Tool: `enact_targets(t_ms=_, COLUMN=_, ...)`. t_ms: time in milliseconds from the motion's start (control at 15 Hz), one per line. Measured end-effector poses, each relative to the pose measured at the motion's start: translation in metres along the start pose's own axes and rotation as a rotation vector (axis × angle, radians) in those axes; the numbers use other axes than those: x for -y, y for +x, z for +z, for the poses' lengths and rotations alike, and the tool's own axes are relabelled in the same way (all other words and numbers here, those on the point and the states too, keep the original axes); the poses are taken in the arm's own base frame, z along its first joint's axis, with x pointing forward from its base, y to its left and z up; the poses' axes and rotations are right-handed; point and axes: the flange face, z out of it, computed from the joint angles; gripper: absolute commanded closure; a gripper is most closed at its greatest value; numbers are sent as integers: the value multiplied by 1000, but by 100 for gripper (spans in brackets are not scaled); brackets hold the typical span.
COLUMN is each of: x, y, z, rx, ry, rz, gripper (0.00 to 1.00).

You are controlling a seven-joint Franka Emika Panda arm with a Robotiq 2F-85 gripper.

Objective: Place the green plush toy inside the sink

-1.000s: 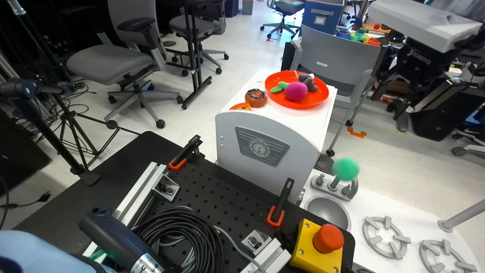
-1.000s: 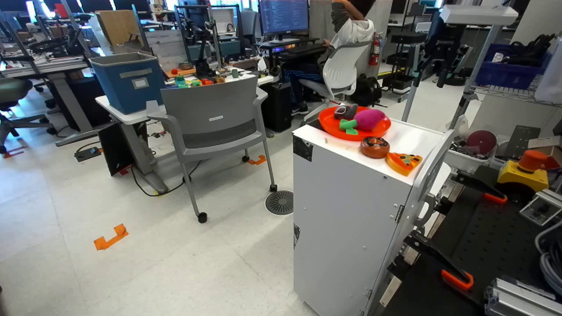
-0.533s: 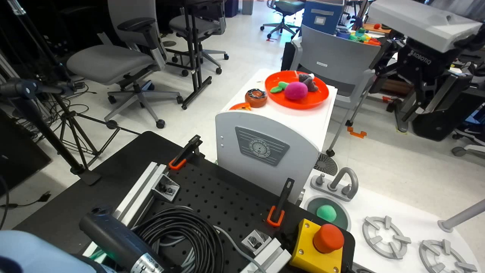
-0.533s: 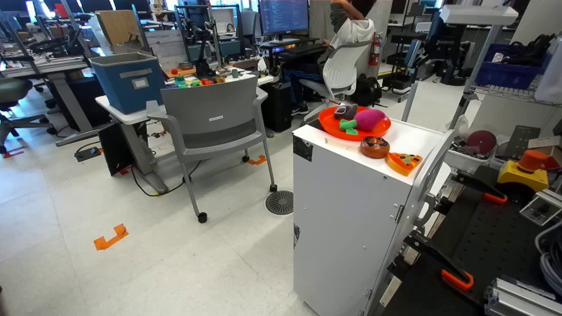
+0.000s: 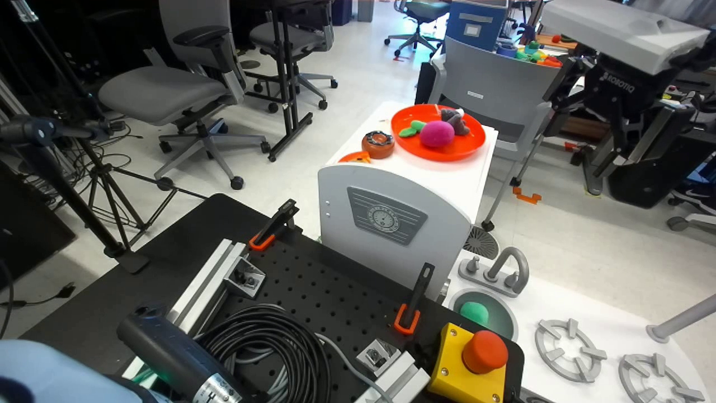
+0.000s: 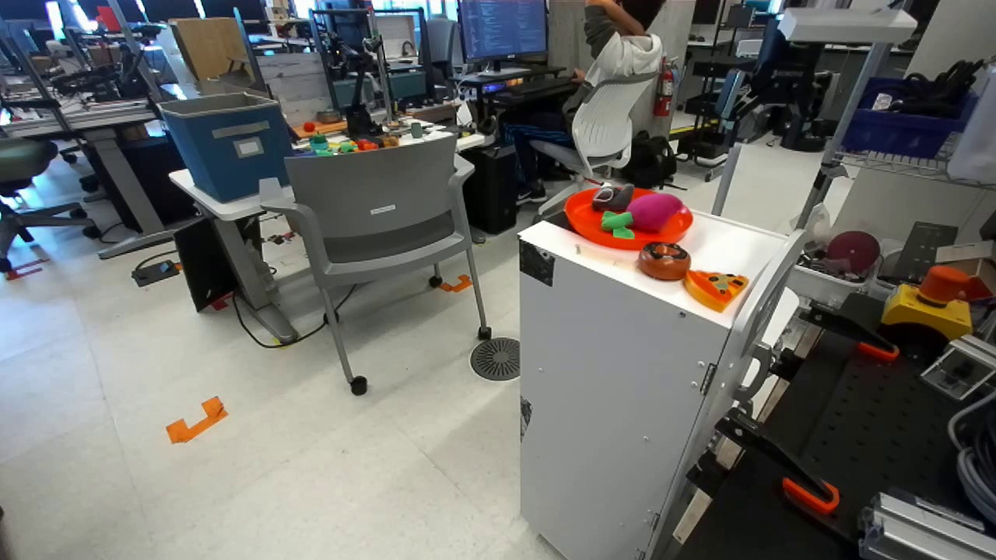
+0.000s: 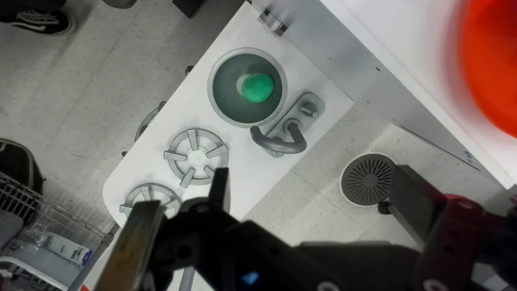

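In an exterior view, the green plush toy was a blur in mid-air against the arched faucet a second ago and lay near the middle of the toy sink half a second ago; now it rests inside that basin, a bit farther left. The gripper, raised at the right, has shifted slightly in the last half second; its fingers are spread, well apart from the toy, and look more widely parted than a second ago. In both exterior views the orange plate, holding a magenta turnip-shaped toy and a grey toy, is unmoved, as are the chocolate doughnut toy and pizza slice toy near it on the white cabinet.

ROBOTIQ reads in white capitals on the gripper's black body. Too small to read are the labels on the far blue bin and grey chair, the text on the monitor, the marks on the round dial and the print on the black cylinder at near left.
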Motion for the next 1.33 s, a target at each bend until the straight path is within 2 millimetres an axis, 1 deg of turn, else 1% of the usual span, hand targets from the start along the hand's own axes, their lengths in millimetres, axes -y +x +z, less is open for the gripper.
enact_targets(t_ms=200, x=17, y=-9, z=-4, rx=-28, ry=-33, rz=-77, gripper=0)
enact_targets(t_ms=533, x=55, y=-39, z=-19, rx=-121, ry=-75, rz=-226, gripper=0)
enact_targets(t_ms=800, x=80, y=-62, z=-27, rx=-165, ry=-51, rz=-312, gripper=0)
enact_targets(t_ms=1067, x=94, y=-82, z=-37, rx=-213, ry=-7, rz=-403, gripper=0)
enact_targets(t_ms=1333, x=96, y=-99, z=-44, rx=-205, ry=43, rz=-466, gripper=0)
